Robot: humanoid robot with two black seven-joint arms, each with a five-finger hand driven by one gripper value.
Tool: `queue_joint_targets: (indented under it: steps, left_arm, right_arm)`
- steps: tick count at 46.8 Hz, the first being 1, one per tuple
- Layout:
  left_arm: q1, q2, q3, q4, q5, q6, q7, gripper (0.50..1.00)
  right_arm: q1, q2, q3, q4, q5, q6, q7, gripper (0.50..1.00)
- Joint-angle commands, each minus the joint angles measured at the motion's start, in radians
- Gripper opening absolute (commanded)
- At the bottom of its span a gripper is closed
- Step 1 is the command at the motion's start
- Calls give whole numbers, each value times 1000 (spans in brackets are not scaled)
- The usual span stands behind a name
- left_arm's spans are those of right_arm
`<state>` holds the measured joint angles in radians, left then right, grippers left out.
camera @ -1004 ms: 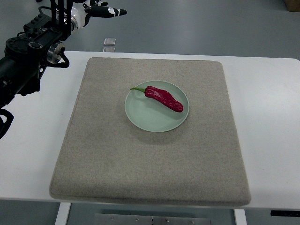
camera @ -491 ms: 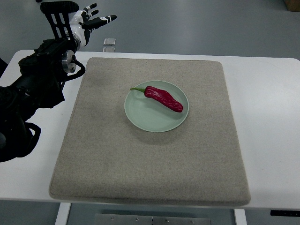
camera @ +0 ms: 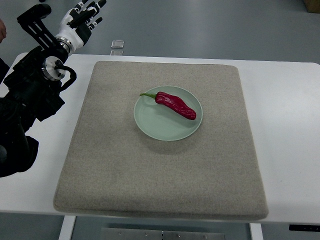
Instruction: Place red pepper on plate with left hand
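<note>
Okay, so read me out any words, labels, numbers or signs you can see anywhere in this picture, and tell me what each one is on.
None can be read.
The red pepper, the plate, the mat and the table show no print.
The small object at the table's far edge is too small to tell.
The left hand, fingers spread, shows no legible marking.

white table (camera: 285, 100) — beige mat (camera: 125, 165)
</note>
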<state>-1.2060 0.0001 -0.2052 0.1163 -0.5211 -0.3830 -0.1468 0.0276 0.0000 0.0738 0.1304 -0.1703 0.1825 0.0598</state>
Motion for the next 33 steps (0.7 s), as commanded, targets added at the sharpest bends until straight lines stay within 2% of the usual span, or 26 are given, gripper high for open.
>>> queue_joint_targets:
  steps: [1,33]
  left_arm:
    - [6,0,0,-6,-5,1,-2,994]
    - [43,0,1,-34,-5,-4,-16,994]
  right_arm:
    - [0,0,0,0,0,0,0,932]
    - [0,0,1,0,0,0,0,932]
